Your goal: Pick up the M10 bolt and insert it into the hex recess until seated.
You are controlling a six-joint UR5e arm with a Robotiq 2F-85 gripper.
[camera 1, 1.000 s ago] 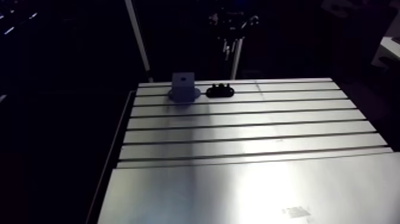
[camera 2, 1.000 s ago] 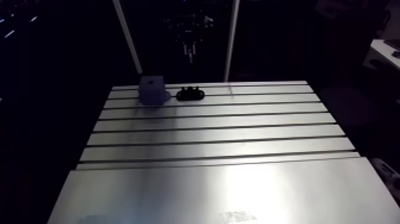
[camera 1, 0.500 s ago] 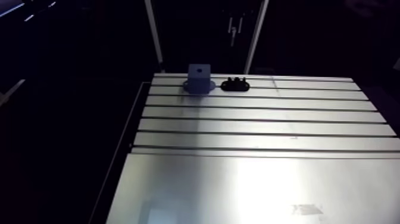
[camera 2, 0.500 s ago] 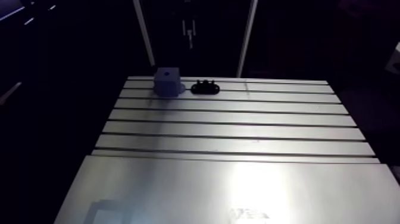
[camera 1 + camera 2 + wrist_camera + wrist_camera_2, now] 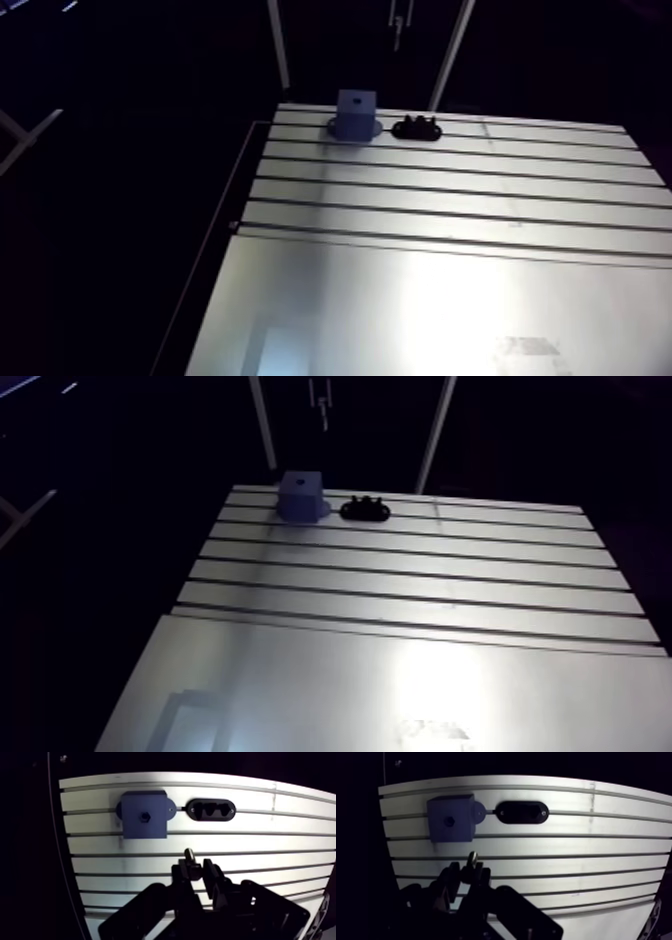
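In the wrist view, the gripper [image 5: 196, 866] was poised above the slotted aluminium table [image 5: 280, 837], its two dark fingers [image 5: 181, 873] drawn close and pinching the M10 bolt [image 5: 472, 857]. The bolt stood up between the tips, its pale end showing. Ahead of the gripper, well apart from it, the blue block [image 5: 144, 814] sat on the table with the small hex recess [image 5: 145, 816] dark in the face turned to the camera. In the arm view the block stood near the table's far edge, and the black holder [image 5: 417, 128] lay just beside it on the right. The table's grooves ran across, and its near part was smooth plate. Beyond the table's edges all was dark.
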